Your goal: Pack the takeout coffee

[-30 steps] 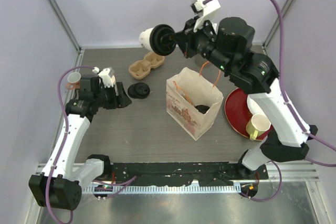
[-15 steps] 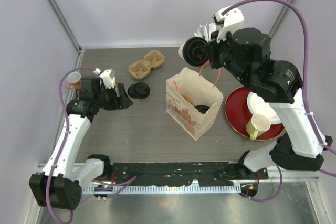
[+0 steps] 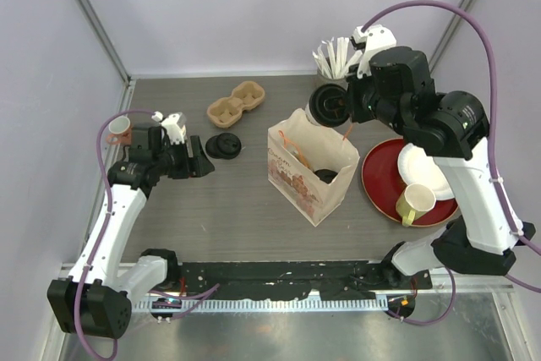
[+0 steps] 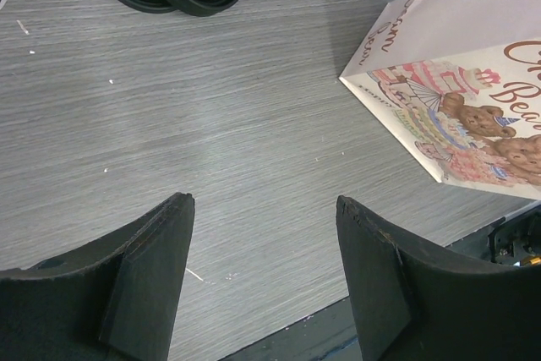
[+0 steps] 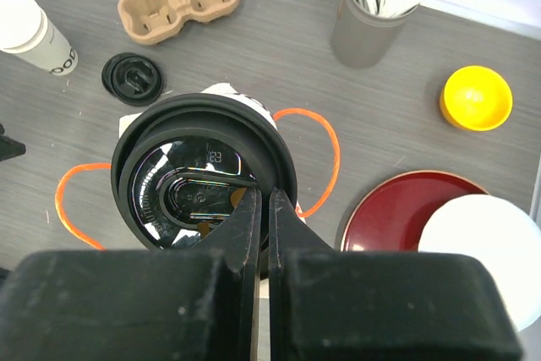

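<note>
The takeout coffee is a cream cup with a black lid (image 3: 325, 106). My right gripper (image 3: 341, 108) is shut on the lid's rim and holds the cup in the air over the far edge of the open paper bag (image 3: 314, 177). In the right wrist view the lid (image 5: 199, 177) fills the middle, the right gripper (image 5: 263, 197) pinches its right rim, and the bag's orange handles (image 5: 324, 128) show around it; the cup body is hidden below. My left gripper (image 3: 199, 165) is open and empty, low over the table left of the bag (image 4: 473, 116).
A cardboard cup carrier (image 3: 237, 102) and loose black lids (image 3: 224, 146) lie left of the bag. A holder of white stirrers (image 5: 365, 30) and a small yellow cup (image 5: 476, 97) stand at the back. A red plate (image 3: 379, 182) holds a white plate and yellow mug (image 3: 415, 203).
My right arm carried the lidded cup from high over the cup carrier rightwards and down to above the bag, turning it from sideways partly towards upright. The left arm has not moved.
</note>
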Motion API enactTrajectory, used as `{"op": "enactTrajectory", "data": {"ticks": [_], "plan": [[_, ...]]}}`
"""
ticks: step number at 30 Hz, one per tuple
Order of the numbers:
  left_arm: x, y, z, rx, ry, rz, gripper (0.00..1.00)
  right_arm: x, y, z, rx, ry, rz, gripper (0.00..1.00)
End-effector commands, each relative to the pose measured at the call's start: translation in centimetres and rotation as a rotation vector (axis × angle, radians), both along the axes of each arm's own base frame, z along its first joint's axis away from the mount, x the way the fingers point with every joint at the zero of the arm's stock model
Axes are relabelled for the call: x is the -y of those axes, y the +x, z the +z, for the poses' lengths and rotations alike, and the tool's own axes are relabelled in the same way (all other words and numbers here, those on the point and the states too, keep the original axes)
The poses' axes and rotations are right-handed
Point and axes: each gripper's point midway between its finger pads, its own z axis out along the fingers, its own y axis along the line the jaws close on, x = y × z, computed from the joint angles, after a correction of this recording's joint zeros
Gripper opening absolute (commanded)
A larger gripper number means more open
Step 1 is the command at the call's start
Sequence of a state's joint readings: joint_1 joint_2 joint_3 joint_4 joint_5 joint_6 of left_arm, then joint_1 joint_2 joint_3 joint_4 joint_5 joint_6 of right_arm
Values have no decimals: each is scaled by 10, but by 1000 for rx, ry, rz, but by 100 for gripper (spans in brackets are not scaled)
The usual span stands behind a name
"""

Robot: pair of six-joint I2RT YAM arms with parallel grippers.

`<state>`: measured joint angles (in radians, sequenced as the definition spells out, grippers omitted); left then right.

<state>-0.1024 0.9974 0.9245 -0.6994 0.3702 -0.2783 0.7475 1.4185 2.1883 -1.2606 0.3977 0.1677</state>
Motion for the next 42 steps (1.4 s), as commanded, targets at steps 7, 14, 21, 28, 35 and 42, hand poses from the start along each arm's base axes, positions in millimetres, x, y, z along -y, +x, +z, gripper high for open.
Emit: {"op": "enactTrajectory", "data": {"ticks": [7,14,21,28,35,42], "plan": [[4,1,9,49,-23,-23,72,-19,4,-28,-139,26,57,1],[5,1,12,57,-27,-28,73,-22,7,-48,-199,0,71,1],[4,1,11,54,-26,-29,72,-26,11,-62,-245,-3,86,1],[4,0,11,54,-23,-31,73,-29,13,-74,-282,-1,103,1],[5,0,11,56,-25,-32,73,-31,14,-79,-300,-4,111,1],[5,0,11,58,-25,-34,73,-36,15,-85,-324,0,129,1]]}}
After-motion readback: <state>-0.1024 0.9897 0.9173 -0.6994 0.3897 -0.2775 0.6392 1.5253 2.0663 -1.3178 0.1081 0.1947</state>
